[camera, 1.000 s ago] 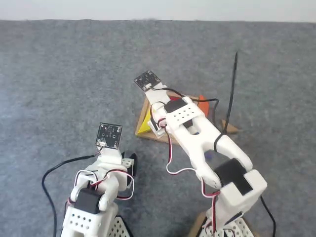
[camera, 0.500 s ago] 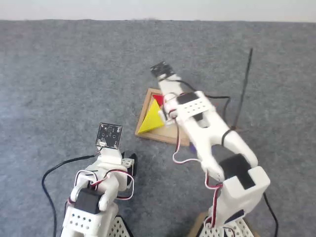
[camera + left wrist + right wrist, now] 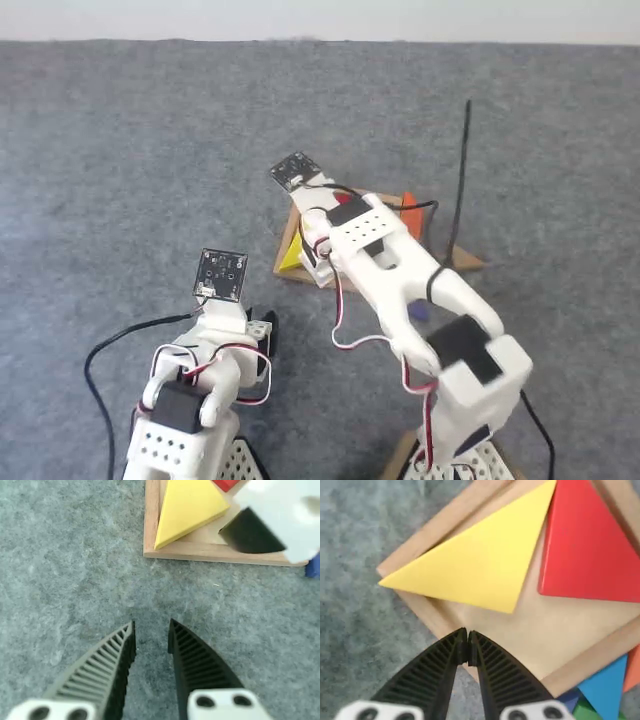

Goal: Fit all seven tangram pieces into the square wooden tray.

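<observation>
The wooden tray [image 3: 422, 607] lies on the grey carpet [image 3: 130, 150], turned a little askew, under the right arm [image 3: 400, 270]. Two pieces sit inside it. The yellow triangle [image 3: 475, 565] lies in the tray's left part with its long edge along the left rim, running from near to far. Its sharp near corner points into the near-left corner of the tray, and its square corner points right, toward the middle. The red triangle [image 3: 585, 550] lies just beside it, farther in, a thin gap between their facing edges.

A blue piece [image 3: 602, 685], an orange piece [image 3: 635, 667] and a green piece [image 3: 585, 712] lie outside the tray's rim.

The right gripper [image 3: 467, 642] is closed tip to tip on nothing, above the bare tray floor by the rim. The left gripper [image 3: 151, 630] is open a little, empty, over the carpet on the near side of the tray.
</observation>
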Controlling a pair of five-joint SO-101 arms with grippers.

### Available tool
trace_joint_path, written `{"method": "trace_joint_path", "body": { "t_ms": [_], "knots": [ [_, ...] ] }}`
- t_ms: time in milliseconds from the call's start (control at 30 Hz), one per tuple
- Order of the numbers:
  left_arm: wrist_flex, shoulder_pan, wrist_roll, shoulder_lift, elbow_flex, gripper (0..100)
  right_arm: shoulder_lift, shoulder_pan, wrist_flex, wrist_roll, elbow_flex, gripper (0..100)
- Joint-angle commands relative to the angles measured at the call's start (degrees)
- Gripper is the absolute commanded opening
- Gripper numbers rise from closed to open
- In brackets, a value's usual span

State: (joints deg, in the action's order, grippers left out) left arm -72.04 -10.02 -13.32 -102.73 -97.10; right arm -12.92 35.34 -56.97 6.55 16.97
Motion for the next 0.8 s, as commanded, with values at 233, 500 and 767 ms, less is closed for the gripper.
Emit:
{"method": "trace_joint_path", "body": {
  "t_ms": [233,500,767],
  "knots": [
    [-0.09,-0.09,-0.35,-0.97,0.66,11,-5.32,-1.27,7.60,0.44,-7.47,0.7],
    [-0.09,-0.09,-0.35,-0.97,0.66,11,-5.32,-4.79,7.78,0.44,-10.99,0.7],
    [-0.09,-0.09,-0.35,-0.97,0.66,11,-4.53,-1.10,-1.89,0.35,-8.18,0.7]
  ]
}}
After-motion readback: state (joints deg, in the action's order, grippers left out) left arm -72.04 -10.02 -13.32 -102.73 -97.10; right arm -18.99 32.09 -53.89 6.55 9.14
